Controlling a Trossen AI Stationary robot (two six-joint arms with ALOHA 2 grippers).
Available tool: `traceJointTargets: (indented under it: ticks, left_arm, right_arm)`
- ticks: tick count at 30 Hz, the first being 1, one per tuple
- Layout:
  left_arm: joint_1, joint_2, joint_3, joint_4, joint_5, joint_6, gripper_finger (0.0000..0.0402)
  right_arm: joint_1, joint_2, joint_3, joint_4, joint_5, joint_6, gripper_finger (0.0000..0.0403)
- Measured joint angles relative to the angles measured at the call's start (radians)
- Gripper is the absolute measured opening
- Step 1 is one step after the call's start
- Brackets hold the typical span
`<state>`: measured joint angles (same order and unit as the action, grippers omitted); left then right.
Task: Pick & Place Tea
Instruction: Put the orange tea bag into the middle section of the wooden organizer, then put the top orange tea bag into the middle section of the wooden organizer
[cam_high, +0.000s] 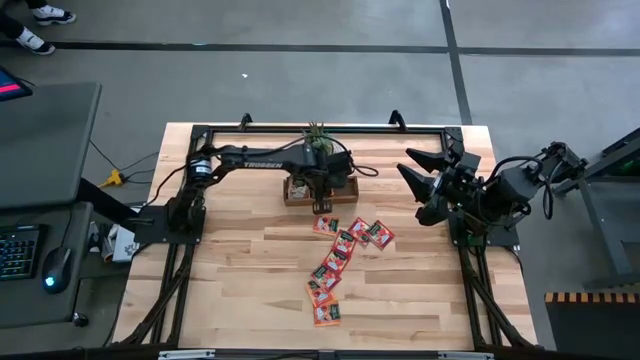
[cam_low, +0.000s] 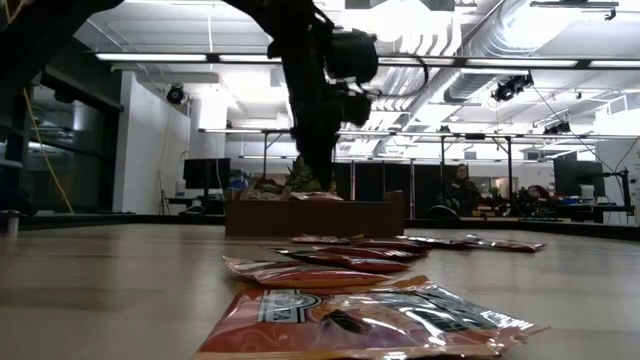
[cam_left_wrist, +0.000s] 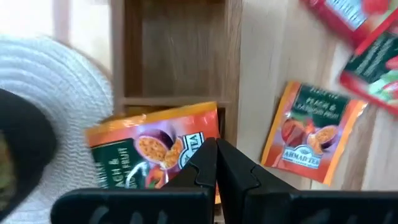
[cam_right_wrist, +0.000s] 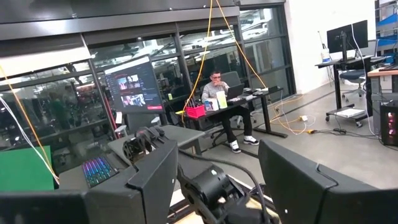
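Observation:
Several red-orange tea sachets (cam_high: 335, 262) lie flat and loose on the table, near the middle; in the low view they lie in the foreground (cam_low: 360, 318). The brown wooden tray (cam_high: 296, 192) stands beyond them, with a small plant in a white ribbed pot (cam_left_wrist: 56, 93) at its far side. My left gripper (cam_left_wrist: 216, 152) is over the tray (cam_left_wrist: 177, 56), shut on one orange sachet (cam_left_wrist: 146, 149). Another sachet (cam_left_wrist: 308, 134) lies on the table just outside the tray. My right gripper (cam_high: 405, 162) waits open, raised at the table's right side. My left gripper pinches the orange sachet by its edge (cam_left_wrist: 198, 144) between its two shut fingertips. It comes from above, pointing down. The sachet lies tilted across the tray's compartment wall, next to the white pot. Whether it rests on the tray, I cannot tell.
The tray's wooden walls (cam_left_wrist: 233, 68) and the pot crowd the left gripper. Bare tabletop lies left and right of the sachets (cam_high: 230, 280). Black frame rails (cam_high: 320, 128) run along the table's edges. A person sits at a desk (cam_right_wrist: 217, 93) in the room beyond.

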<state>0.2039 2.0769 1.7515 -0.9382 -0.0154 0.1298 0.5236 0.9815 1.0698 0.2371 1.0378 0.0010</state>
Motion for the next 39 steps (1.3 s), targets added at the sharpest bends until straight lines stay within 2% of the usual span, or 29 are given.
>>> traceJointTargets:
  ticks: [4,13,18,27,30,39]
  left_arm:
    - [0.0,0.027,-0.001,-0.012,-0.006,0.002,0.0]
    - [0.0,0.036,-0.002,-0.011,-0.095,-0.003,0.0]
    - [-0.001,0.036,0.002,-0.03,-0.091,-0.005,0.0]
    - [-0.001,0.036,0.151,-0.118,-0.099,-0.01,0.0]
    - [-0.004,0.035,0.205,-0.153,-0.073,-0.054,0.0]
    - [-0.096,-0.025,0.23,-0.184,-0.082,-0.146,0.0]
  right_arm:
    - [0.0,0.0,0.0,0.0,0.0,0.0,0.022]
    - [0.0,0.0,0.0,0.0,0.0,0.001,0.022]
    - [0.0,0.0,0.0,0.0,0.0,0.001,0.022]
    - [0.0,0.0,0.0,-0.009,-0.001,0.001,0.022]
    - [0.001,0.0,0.0,-0.011,-0.001,0.006,0.022]
    - [-0.002,0.0,0.0,-0.273,-0.056,0.24,0.022]
